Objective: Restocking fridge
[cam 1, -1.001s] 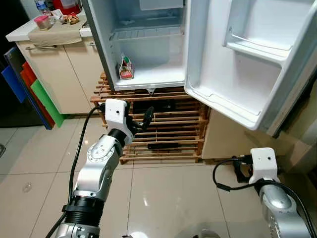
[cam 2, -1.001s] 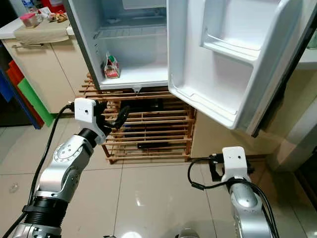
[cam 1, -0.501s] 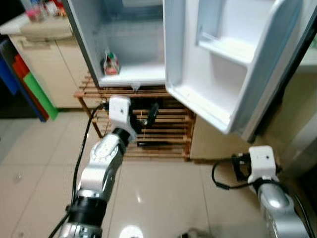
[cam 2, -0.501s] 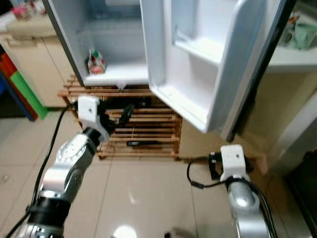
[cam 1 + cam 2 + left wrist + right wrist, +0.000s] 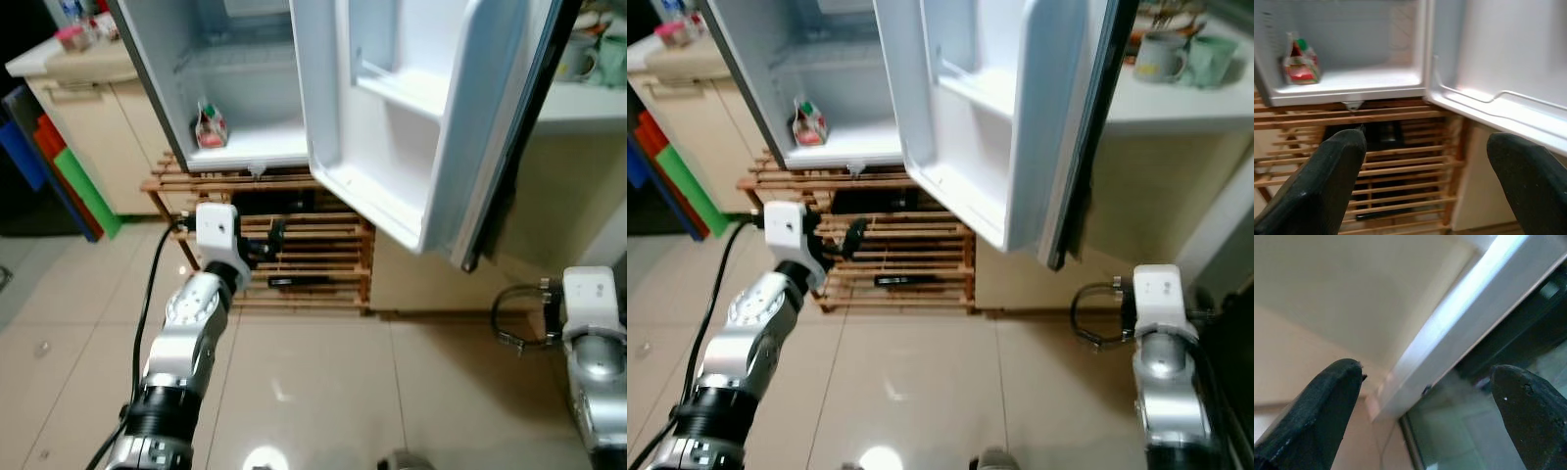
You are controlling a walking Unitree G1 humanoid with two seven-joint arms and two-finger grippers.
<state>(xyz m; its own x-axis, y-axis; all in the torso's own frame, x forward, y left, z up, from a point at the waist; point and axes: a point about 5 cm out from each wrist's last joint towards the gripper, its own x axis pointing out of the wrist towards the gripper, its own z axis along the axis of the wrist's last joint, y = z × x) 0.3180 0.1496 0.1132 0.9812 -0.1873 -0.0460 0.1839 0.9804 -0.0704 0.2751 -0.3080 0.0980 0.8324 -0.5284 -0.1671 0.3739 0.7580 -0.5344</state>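
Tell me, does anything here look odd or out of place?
Nothing is spilled or broken. The fridge stands on a wooden rack with its door wide open, nearly bare inside: one small carton.

The fridge [image 5: 245, 88] runs off the top of both head views, so its upper shelves are cut away, and the open door [image 5: 421, 117] hides whatever lies behind it on the right. The small carton [image 5: 208, 125] on the fridge floor is too small to read (red and green, that much shows), and in the left wrist view it stays soft and blurred. Dark things lie under the wooden slat rack [image 5: 294, 255], but the slats cover them and I cannot tell what they are. The right wrist view is hazy: pale surfaces and a bright strip, nothing sure. Two mugs [image 5: 1181, 59] sit in full view on the counter.
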